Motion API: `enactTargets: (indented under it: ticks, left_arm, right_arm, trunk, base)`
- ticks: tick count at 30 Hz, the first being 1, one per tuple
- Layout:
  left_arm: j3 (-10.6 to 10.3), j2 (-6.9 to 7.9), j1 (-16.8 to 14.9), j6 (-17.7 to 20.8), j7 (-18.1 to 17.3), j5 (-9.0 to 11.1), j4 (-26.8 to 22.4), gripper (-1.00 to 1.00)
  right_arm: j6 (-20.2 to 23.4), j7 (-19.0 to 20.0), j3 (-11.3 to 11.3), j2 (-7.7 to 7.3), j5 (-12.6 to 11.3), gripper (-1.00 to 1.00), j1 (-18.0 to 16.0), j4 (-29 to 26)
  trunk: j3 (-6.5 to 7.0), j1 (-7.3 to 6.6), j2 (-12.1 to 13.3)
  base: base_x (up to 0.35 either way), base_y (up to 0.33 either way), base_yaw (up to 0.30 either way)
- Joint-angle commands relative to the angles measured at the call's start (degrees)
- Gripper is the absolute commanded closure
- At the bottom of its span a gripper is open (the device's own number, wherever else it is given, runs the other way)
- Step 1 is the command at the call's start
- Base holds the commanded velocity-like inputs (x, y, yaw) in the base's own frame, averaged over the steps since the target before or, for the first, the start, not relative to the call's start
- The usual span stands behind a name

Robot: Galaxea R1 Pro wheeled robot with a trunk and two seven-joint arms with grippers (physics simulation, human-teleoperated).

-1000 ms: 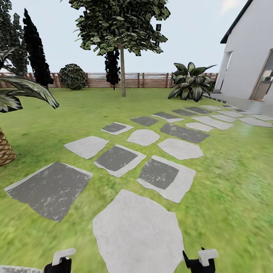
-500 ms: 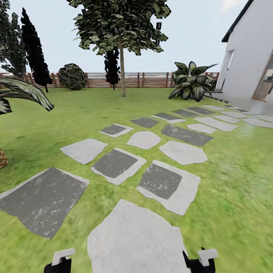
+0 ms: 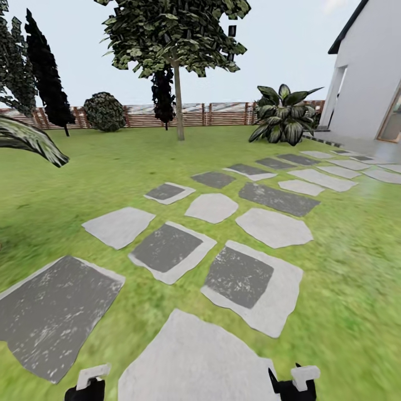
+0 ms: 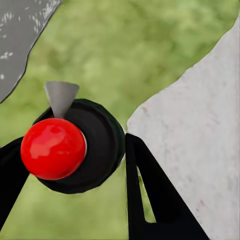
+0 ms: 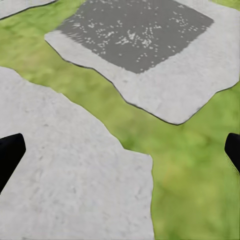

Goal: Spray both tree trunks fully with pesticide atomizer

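Note:
The pesticide atomizer [image 4: 52,149], with a black round body, red ball top and grey nozzle, sits between the black fingers of my left gripper [image 4: 70,165], which is shut on it above the grass. My right gripper [image 5: 120,150] is open and holds nothing, hanging over a pale slab. Both arm ends show at the bottom edge of the head view, the left [image 3: 89,384] and the right [image 3: 292,381]. One tree [image 3: 172,33] stands far ahead by the fence, its thin straight trunk [image 3: 179,103] bare up to the crown. The floor is green grass [image 3: 345,250] with grey paving slabs [image 3: 239,278].
A brown slat fence [image 3: 223,114] closes the lawn's far side. Dark conifers [image 3: 47,72] and a round bush [image 3: 104,112] stand at the back left. A broad-leaf plant [image 3: 284,117] and a white house wall [image 3: 367,72] are on the right. A palm frond [image 3: 28,142] reaches in from the left.
The camera has moved forward across the slabs: the palm trunk slid out at the left and the near slabs grew. Both grippers keep their place and state.

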Motion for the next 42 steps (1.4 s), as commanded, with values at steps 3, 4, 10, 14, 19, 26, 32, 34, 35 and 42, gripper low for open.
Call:
enactTargets:
  ticks: [3, 4, 10, 14, 19, 26, 32, 34, 35, 42]
  left_arm:
    - [-0.07, 0.01, -0.03, -0.17, -0.01, 0.52, 0.03, 1.0]
    - [-0.07, 0.01, -0.03, -0.17, -0.01, 0.52, 0.03, 1.0]
    - [-0.07, 0.02, -0.03, -0.17, -0.01, 0.52, 0.03, 1.0]
    - [-0.07, 0.0, -0.03, -0.17, -0.01, 0.51, 0.03, 1.0]
    - [-0.07, 0.02, -0.03, -0.13, -0.01, 0.51, 0.03, 1.0]
    - [-0.07, 0.01, -0.03, -0.12, -0.01, 0.49, 0.03, 1.0]
    - [-0.07, 0.02, -0.03, -0.16, -0.01, 0.5, 0.03, 1.0]
    - [-0.07, 0.05, -0.03, -0.17, -0.01, 0.52, 0.03, 1.0]
    - [-0.07, 0.07, -0.03, -0.17, -0.01, 0.52, 0.03, 1.0]
    - [-0.07, 0.08, -0.03, -0.17, -0.01, 0.52, 0.03, 1.0]
  right_arm:
    - [-0.17, 0.09, 0.02, -0.02, 0.07, -1.0, -0.03, 0.04]
    - [-0.17, 0.09, 0.02, -0.02, 0.07, -1.0, -0.03, 0.04]
    - [-0.17, 0.09, 0.02, -0.02, 0.07, -1.0, -0.03, 0.04]
    - [-0.17, 0.09, 0.02, -0.02, 0.07, -1.0, -0.03, 0.04]
    - [-0.17, 0.09, 0.02, -0.02, 0.07, -1.0, -0.03, 0.04]
    - [-0.17, 0.09, 0.02, -0.02, 0.07, -1.0, -0.03, 0.04]
    - [-0.17, 0.09, 0.02, -0.02, 0.07, -1.0, -0.03, 0.04]
    - [-0.17, 0.09, 0.02, -0.02, 0.07, -1.0, -0.03, 0.04]
    - [-0.17, 0.09, 0.02, -0.02, 0.07, -1.0, -0.03, 0.04]
    - [-0.17, 0.09, 0.02, -0.02, 0.07, -1.0, -0.03, 0.04]
  trunk:
    - [-0.05, 0.02, -0.02]
    - [-0.05, 0.02, -0.02]
    - [-0.05, 0.02, -0.02]
    - [-0.05, 0.02, -0.02]
    - [-0.05, 0.02, -0.02]
    - [-0.05, 0.02, -0.02]
    - [-0.05, 0.02, -0.02]
    - [-0.05, 0.02, -0.02]
    - [-0.05, 0.02, -0.02]
    - [-0.05, 0.02, -0.02]
  base:
    - [0.34, 0.0, 0.0]
    - [0.34, 0.0, 0.0]
    - [0.34, 0.0, 0.0]
    - [0.34, 0.0, 0.0]
    - [0.34, 0.0, 0.0]
    - [0.34, 0.0, 0.0]
    - [0.34, 0.0, 0.0]
    - [0.34, 0.0, 0.0]
    - [0.34, 0.0, 0.0]
    - [0.34, 0.0, 0.0]
